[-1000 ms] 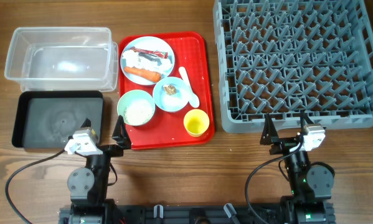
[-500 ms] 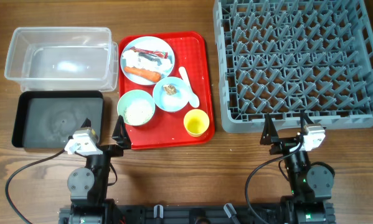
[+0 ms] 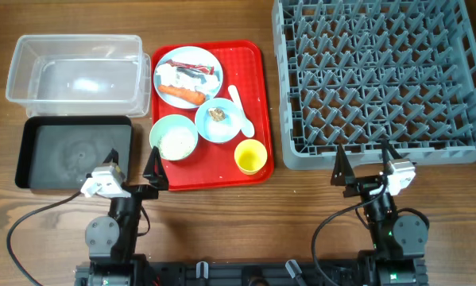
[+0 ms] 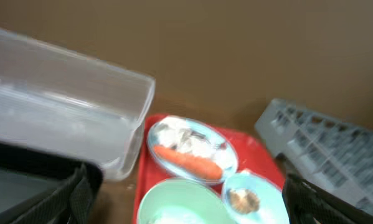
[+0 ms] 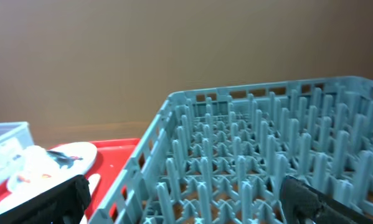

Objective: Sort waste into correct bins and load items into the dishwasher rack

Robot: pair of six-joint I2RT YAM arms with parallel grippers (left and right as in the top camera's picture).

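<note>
On the red tray [image 3: 253, 67] sit a light blue plate [image 3: 188, 73] with crumpled white paper, a red-and-white wrapper and an orange carrot [image 3: 182, 94], a pale green bowl [image 3: 174, 137] of white rice, a light blue bowl [image 3: 218, 121] with a brown scrap, a white spoon [image 3: 241, 110] and a yellow cup [image 3: 250, 156]. The clear tub [image 3: 75, 71] and black tray [image 3: 72, 151] lie at left. The grey rack [image 3: 381, 79] is at right. My left gripper [image 3: 134, 171] is open near the tray's front left corner. My right gripper [image 3: 366, 163] is open at the rack's front edge. Both are empty.
The left wrist view shows the clear tub [image 4: 61, 118], the plate with the carrot [image 4: 186, 160] and both bowls close ahead. The right wrist view shows the rack [image 5: 267, 155] filling the front and the red tray [image 5: 114, 155] at left.
</note>
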